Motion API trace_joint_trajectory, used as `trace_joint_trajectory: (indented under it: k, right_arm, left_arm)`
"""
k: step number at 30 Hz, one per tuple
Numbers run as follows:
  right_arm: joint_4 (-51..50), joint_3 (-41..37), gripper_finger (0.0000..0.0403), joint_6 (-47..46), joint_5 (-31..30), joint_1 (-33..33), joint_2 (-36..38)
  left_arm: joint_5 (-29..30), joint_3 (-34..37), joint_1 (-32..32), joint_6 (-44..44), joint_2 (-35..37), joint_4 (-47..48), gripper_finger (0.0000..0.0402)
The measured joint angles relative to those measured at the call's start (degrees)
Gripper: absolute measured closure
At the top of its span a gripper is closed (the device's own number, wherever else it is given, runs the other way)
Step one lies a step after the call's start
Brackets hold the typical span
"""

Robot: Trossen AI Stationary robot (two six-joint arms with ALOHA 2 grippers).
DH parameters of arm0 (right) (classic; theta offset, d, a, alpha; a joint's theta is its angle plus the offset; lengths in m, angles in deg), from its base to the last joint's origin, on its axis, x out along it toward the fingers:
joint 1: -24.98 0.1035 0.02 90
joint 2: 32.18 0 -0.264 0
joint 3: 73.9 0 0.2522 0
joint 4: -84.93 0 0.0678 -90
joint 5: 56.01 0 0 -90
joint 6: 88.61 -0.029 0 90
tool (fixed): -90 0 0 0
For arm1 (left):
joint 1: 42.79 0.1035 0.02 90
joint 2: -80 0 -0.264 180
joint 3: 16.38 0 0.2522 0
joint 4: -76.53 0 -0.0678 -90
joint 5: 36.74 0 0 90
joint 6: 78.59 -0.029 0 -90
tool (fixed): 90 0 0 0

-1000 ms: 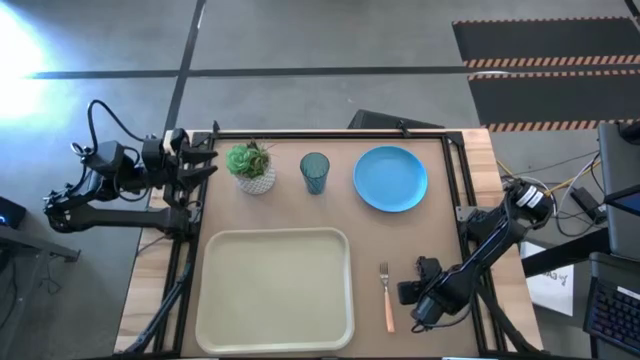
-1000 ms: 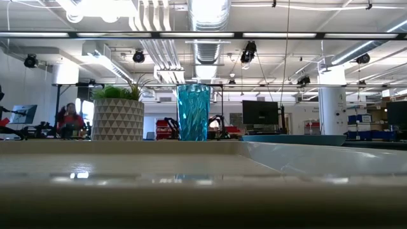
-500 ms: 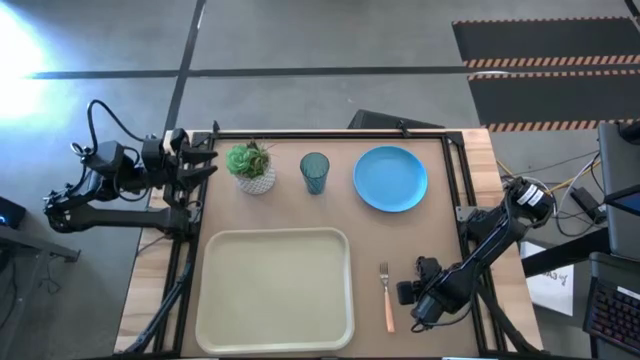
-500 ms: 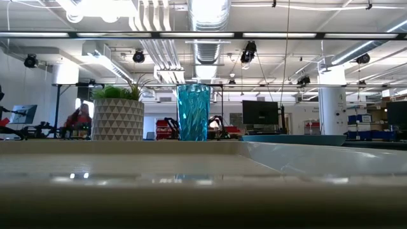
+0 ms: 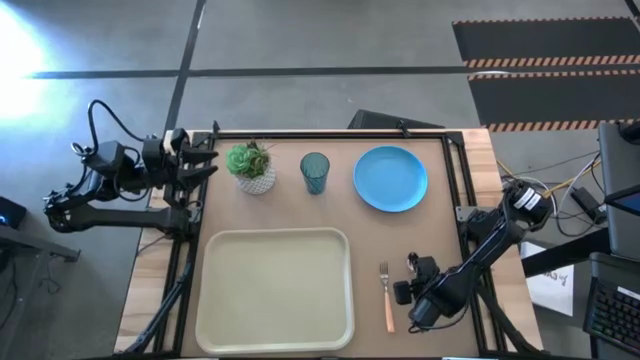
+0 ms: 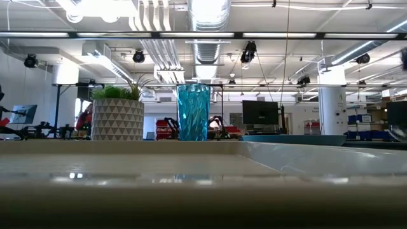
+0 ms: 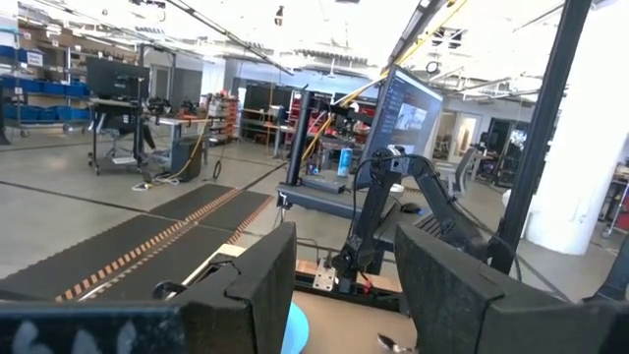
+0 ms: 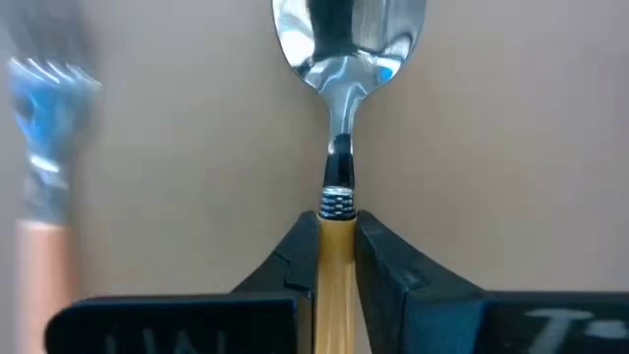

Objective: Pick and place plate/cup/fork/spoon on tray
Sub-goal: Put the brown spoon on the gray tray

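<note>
My right gripper is over the table's near right part, just right of the fork, and is shut on the spoon. The spoon's silver bowl points away from the fingers, over the brown tabletop. The arm hides most of the spoon in the high view. The fork lies flat beside the cream tray. The blue plate and the teal cup stand at the far edge. My left gripper waits open off the table's far left corner. My right gripper pinches the spoon's pale orange handle between its two fingers, right at the end where it meets the metal neck. The fingers point down across the spoon, whose bowl sticks out to one side of them. Whether the spoon is off the table I cannot tell.
A white pot with a green plant stands left of the cup at the far edge. The table's black frame runs along its left and right edges. Bare tabletop lies between the tray and the row of dishes.
My right gripper has shifted a little toward the table's left, closer to the fork. The tray, plate, cup and fork have stayed where they were.
</note>
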Motion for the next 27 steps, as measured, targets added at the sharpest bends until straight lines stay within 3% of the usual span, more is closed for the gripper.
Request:
trace_joint_trajectory:
  k: [5, 10, 19, 27]
  right_arm:
    - [-7.2, 7.9, 0.0373, 2.3, -5.9, -1.7, 0.4]
    - [-5.8, 13.2, 0.0373, 12.0, -12.2, -6.2, 0.3]
    - [2.0, 17.1, 0.0373, 33.1, -17.0, -17.1, 0.3]
    - [17.6, 16.7, 0.0373, 48.4, -17.1, -24.8, -2.5]
  left_arm:
    - [0.0, 0.0, 0.0, 0.0, -0.4, 0.0, 0.0244]
    - [0.0, 0.0, 0.0, 0.0, -0.8, 0.0, 0.0244]
    - [0.0, 0.0, 0.0, 0.0, -1.3, 0.0, 0.0244]
    - [0.0, 0.0, 0.0, 0.0, -1.6, 0.0, 0.0244]
